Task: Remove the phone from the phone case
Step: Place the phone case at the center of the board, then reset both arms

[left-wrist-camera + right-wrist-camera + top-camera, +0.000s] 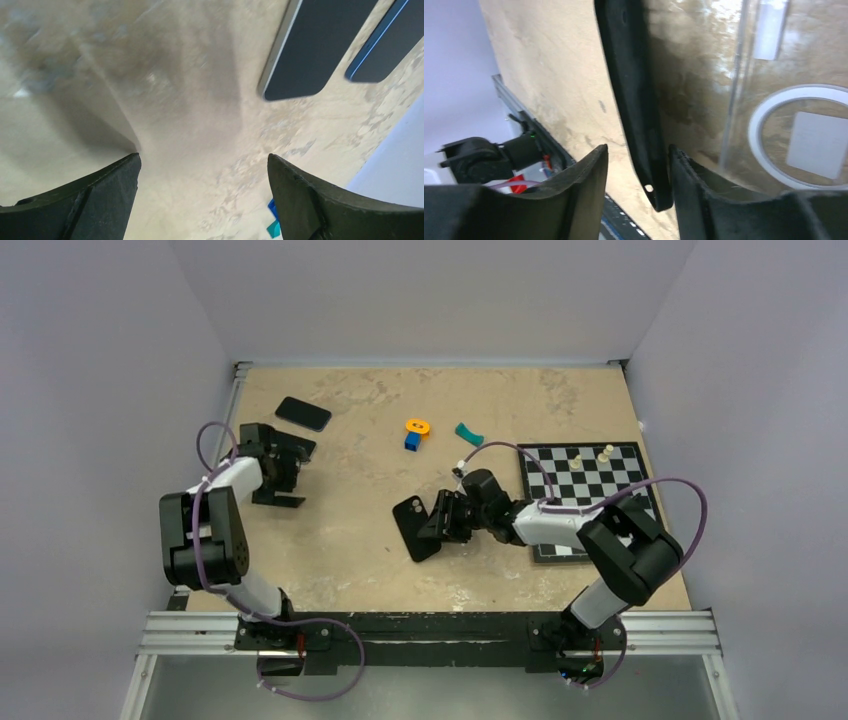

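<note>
The phone case (412,528) lay near the middle of the table (340,560), at 9 o'clock from the right gripper (638,150). In the right wrist view its black rim ran between the two fingers (574,200). The jaws were only narrowly parted and stood astride that rim, with a sliver of tabletop showing on either side, so they were not clamped on it. The case's clear back, with a white ring, showed the table's surface through it, so nothing sat inside.

The left gripper (204,162) hung over bare table at about 10 o'clock of the tabletop, its jaws spread wide and holding nothing. At 1 o'clock in the left wrist view lay a silver-edged phone (310,50), and just beside it, apart, a blue-edged phone (392,40), both dark and flat on the table.

A chessboard (590,485) with two pale pieces (607,452) filled the 3 o'clock side of the table. An orange and blue block (415,430) and a teal piece (468,434) lay at 12 o'clock from the case
</note>
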Controlling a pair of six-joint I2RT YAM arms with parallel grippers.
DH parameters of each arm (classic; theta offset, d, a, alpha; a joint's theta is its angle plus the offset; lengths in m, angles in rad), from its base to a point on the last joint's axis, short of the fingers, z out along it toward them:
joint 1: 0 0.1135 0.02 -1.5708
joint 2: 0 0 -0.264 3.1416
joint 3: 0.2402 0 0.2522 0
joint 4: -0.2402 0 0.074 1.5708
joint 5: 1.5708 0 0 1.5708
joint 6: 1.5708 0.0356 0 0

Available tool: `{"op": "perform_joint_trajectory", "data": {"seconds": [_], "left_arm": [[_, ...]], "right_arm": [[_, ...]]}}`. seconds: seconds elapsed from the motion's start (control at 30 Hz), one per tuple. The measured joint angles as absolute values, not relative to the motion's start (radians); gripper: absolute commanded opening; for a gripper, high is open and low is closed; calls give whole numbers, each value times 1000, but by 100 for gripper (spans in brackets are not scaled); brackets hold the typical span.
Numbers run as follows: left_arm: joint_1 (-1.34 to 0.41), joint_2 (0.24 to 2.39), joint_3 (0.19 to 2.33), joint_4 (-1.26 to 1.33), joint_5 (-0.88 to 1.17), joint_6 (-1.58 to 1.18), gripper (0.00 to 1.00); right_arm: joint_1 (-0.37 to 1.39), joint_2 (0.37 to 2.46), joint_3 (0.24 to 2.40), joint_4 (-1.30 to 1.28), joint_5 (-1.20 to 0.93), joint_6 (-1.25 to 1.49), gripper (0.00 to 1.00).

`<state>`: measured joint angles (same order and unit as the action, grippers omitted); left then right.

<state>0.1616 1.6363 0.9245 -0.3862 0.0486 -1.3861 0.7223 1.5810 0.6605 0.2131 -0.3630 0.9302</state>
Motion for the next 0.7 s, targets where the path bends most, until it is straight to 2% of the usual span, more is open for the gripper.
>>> {"op": "perform_joint_trajectory", "data": {"seconds": [0.13, 0.2, 0.27, 0.43, 0.7], "left_arm": [[160, 1526, 843, -414, 94, -1370, 100], [158, 1463, 816, -428, 113, -1359, 100], [155, 1393, 798, -437, 136, -1340, 100], [108, 1216, 779, -421, 181, -1238, 100], [-115, 808, 693, -258, 239, -997, 99]], "right_arm": [[728, 1566, 631, 191, -323, 927, 67], [730, 1530, 619, 159, -303, 923, 75], [735, 1463, 618, 107, -277, 911, 77], [746, 1219, 621, -60, -169, 829, 81], [747, 716, 620, -186, 86, 656, 86]]}}
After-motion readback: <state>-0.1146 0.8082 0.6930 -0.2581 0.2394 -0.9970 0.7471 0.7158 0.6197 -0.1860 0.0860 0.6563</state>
